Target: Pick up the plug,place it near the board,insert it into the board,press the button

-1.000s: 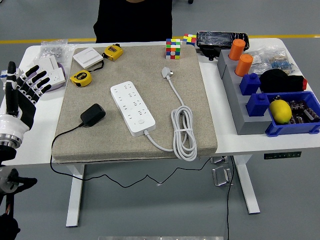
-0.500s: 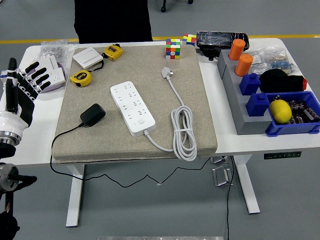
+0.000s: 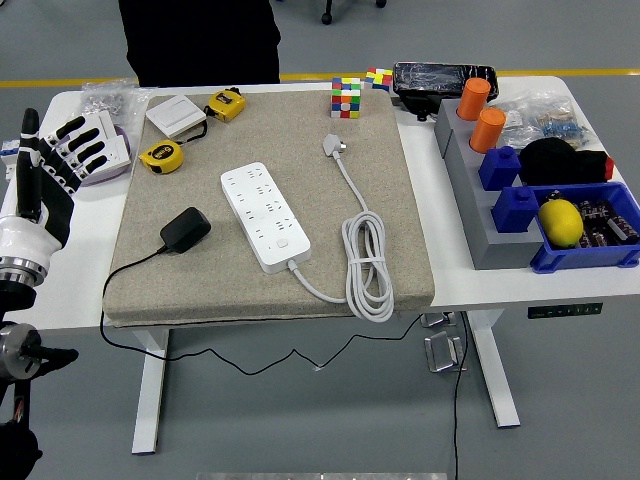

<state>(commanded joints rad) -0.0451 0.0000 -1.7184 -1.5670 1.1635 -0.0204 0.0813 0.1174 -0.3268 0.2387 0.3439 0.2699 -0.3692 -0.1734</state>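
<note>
While our left hand hovers over the table's left edge with fingers spread and grasping nothing, the black plug lies on the beige mat, just left of the white power board and not touching it. A person stands at the far side.

No text is reading clearly anywhere; markings on the yellow tape measures are showing too small.
</note>
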